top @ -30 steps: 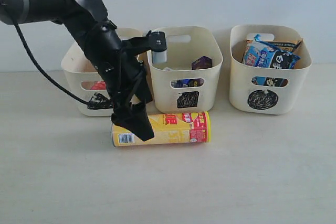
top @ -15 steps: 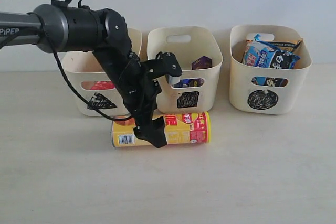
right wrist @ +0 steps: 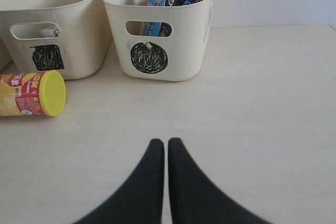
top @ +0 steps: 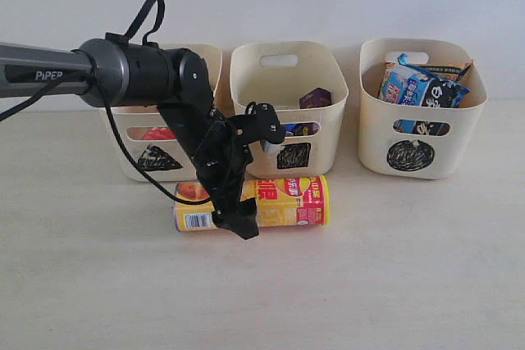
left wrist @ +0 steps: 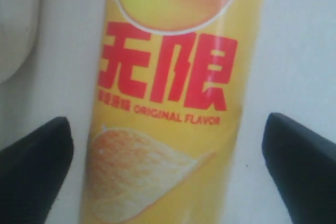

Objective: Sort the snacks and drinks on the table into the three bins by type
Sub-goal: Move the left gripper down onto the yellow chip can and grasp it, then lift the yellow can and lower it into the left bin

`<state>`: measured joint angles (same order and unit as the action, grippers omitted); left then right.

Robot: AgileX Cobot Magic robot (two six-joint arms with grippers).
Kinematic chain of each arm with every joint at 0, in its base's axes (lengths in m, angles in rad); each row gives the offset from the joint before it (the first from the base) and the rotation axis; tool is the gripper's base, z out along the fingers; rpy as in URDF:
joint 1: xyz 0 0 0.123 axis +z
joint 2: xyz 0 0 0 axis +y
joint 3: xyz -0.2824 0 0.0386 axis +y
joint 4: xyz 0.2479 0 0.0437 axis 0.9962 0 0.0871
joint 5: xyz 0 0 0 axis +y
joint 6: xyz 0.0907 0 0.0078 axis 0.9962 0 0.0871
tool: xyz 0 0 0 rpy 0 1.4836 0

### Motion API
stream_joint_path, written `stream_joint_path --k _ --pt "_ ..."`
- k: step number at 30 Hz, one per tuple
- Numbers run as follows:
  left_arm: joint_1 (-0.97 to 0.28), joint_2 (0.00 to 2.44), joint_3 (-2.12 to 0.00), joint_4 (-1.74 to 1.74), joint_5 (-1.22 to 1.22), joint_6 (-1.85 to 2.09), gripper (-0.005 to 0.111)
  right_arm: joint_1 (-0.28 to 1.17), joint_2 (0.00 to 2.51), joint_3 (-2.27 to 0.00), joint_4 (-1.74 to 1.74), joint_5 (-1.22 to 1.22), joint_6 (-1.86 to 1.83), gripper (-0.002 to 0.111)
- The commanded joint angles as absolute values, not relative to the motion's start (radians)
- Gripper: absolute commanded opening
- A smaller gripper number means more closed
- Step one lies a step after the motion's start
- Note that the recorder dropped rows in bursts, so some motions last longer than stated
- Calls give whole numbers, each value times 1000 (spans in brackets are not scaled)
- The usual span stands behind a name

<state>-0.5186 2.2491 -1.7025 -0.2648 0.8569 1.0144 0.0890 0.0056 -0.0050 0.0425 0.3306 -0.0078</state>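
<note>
The yellow chip tube [top: 287, 200] with a red band lies on its side on the table [top: 394, 276], in front of the square-marked bin [top: 287, 79]. My left gripper [top: 234, 220] is open and lowered over the tube's left half. In the left wrist view the tube [left wrist: 168, 103] sits between the two black fingers [left wrist: 37, 166], with a gap on both sides. My right gripper [right wrist: 166, 145] is shut and empty above bare table, and does not show in the exterior view. Something pink-red shows through the slot of the triangle bin [top: 131, 108].
A dark purple carton [top: 316, 97] stands in the square bin. The circle-marked bin [top: 422, 133] at the right holds a blue packet [top: 414, 84] and an orange one [top: 447, 67]. The tube's yellow lid [right wrist: 52, 93] faces the right arm's side.
The left arm has swung right and down along the tube, and its open fingers now straddle it. The tube has stayed where it was.
</note>
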Motion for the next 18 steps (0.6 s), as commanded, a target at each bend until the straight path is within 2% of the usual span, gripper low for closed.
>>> stream_joint_path --k 1,5,7,18 --pt "-524 2249 -1696 -239 828 1025 65 91 0 0 42 325 -6 0" --pt "-524 2249 -1696 -240 835 1049 21 91 0 0 42 325 -6 0" --pt "-524 2249 -1696 -240 845 1049 4 91 0 0 42 322 -6 0" --pt "-536 2148 -1696 -256 939 1070 4 91 0 0 42 323 -6 0"
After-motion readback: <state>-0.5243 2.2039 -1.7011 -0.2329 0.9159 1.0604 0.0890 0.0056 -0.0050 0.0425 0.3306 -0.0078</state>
